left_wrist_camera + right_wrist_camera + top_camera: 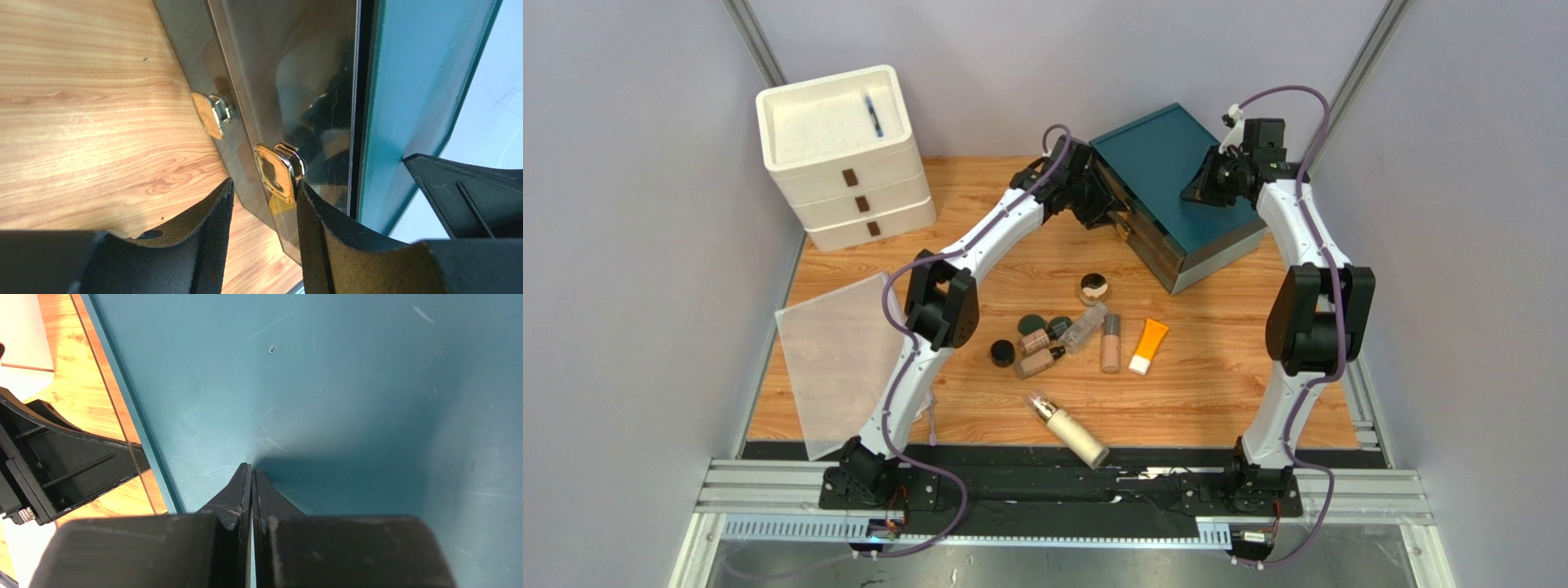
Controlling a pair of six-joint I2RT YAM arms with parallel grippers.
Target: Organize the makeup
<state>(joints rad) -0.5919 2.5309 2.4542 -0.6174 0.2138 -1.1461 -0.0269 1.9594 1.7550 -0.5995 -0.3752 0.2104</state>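
Observation:
The makeup lies loose mid-table: gold-lidded jar [1093, 289], dark green compacts [1032, 325], black jar [1003, 354], beige bottles [1038, 361], clear bottle [1085, 327], orange tube [1149, 346], and cream pump bottle [1070, 431] nearer the front. A teal box [1173, 184] with smoky drawer fronts stands at the back. My left gripper [1112, 211] is open at its front. Its fingers [265, 184] straddle a gold drawer knob [276, 171], and the right finger touches it. My right gripper [1204, 184] is shut and empty, with its tips [252, 468] on the box's teal top [344, 386].
A white three-drawer stack [844, 147] stands at the back left with a blue pen [874, 116] on top. A translucent sheet [836, 361] lies at the left edge. A second gold knob [212, 114] sits on the drawer below.

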